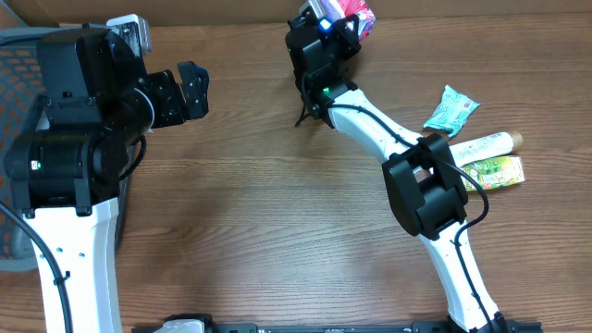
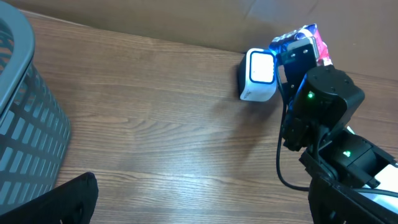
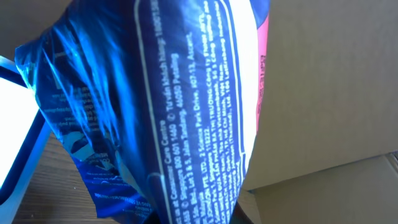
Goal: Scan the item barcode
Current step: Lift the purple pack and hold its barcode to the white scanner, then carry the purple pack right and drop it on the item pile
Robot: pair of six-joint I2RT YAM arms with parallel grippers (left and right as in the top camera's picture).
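**Currently: packet held up at the scanner**

Your right fingers are clenched on the blue-and-pink packet, at the far edge of the table, right of centre. The packet is lifted off the table. It sits just right of the white scanner, close against it; you can't tell from these views whether they touch.

In the right wrist view, the packet's blue printed side fills most of the frame. The small print runs up the pack, and a pink strip shows on its right edge. No barcode is readable there. The scanner's white face shows at the left edge of that view, and a blue glow lies on the packet.

Your left fingers are released, spread wide and holding nothing. They hang over the left part of the table, well apart from the packet. The grey basket is at the far left.

On the right side of the table lie three other items:
- a teal sachet
- a white tube nearer than the sachet
- a green-yellow pack just beside the tube

A cardboard wall stands behind the packet.
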